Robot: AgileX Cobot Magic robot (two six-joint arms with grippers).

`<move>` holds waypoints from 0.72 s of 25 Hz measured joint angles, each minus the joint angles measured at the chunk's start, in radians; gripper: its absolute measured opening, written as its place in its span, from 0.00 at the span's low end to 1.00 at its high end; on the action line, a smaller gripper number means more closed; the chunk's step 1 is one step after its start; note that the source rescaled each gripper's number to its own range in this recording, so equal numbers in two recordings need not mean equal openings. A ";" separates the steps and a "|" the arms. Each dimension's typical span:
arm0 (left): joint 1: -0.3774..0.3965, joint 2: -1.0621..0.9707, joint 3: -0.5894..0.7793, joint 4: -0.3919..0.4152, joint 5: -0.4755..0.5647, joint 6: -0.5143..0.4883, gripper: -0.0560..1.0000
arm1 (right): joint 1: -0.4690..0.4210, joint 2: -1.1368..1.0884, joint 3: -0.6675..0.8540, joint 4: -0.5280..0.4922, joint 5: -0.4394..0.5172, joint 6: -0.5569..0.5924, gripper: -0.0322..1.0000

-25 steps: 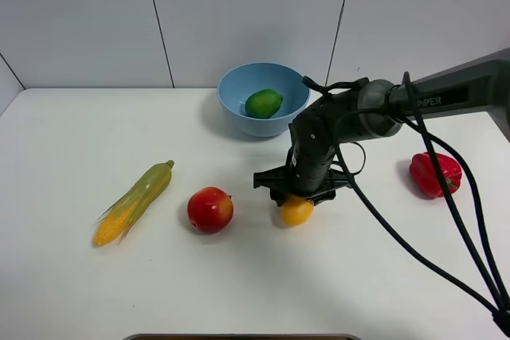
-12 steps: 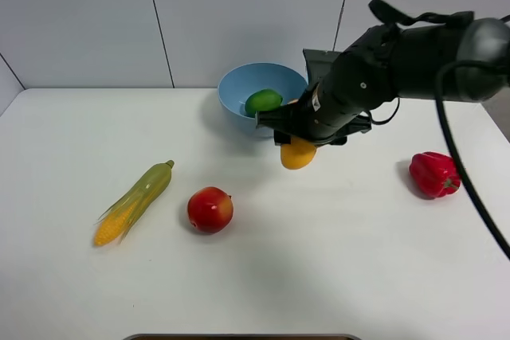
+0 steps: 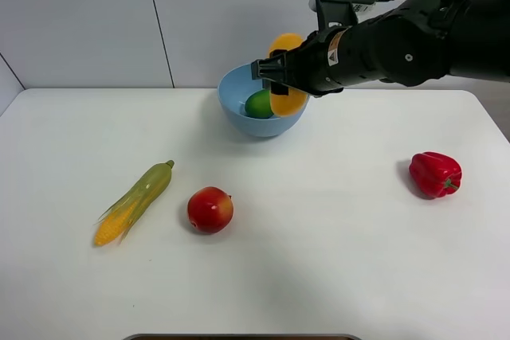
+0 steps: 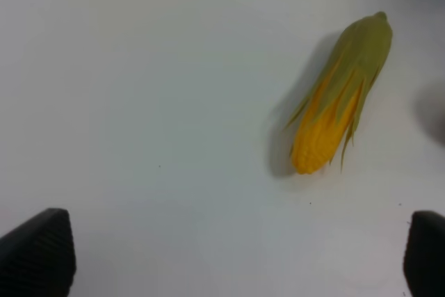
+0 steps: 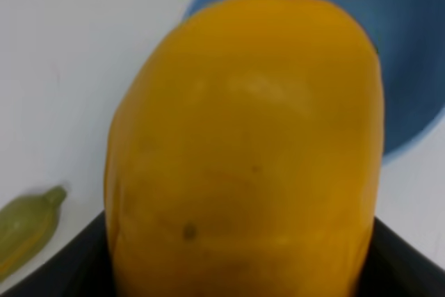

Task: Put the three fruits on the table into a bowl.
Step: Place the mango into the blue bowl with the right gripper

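Note:
My right gripper [image 3: 284,77] is shut on the yellow-orange mango [image 3: 288,101] and holds it in the air over the light-blue bowl [image 3: 233,93] at the back of the table. The mango fills the right wrist view [image 5: 243,151], with the bowl [image 5: 410,46] behind it. The green lime [image 3: 258,104] lies inside the bowl. The red-yellow apple [image 3: 210,209] sits on the white table [image 3: 335,260] left of centre. My left gripper [image 4: 222,255] is open above the table, with only its two dark fingertips [image 4: 38,252] showing, near the corn cob.
A green-husked corn cob [image 3: 134,201] lies at the left of the table, also in the left wrist view [image 4: 339,99]. A red bell pepper [image 3: 434,173] sits at the right. A white wall stands behind the table.
My right gripper lifted the mango from the table near the centre and carried it up and back, until it hangs over the bowl. The apple, lime, corn and pepper have not moved.

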 joint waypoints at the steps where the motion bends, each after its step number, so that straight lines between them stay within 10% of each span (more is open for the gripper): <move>1: 0.000 0.000 0.000 0.000 0.000 0.000 1.00 | -0.010 0.000 0.000 0.011 -0.017 -0.021 0.03; 18: 0.000 0.000 0.000 0.000 0.000 -0.001 1.00 | -0.143 0.104 -0.082 0.199 -0.248 -0.417 0.03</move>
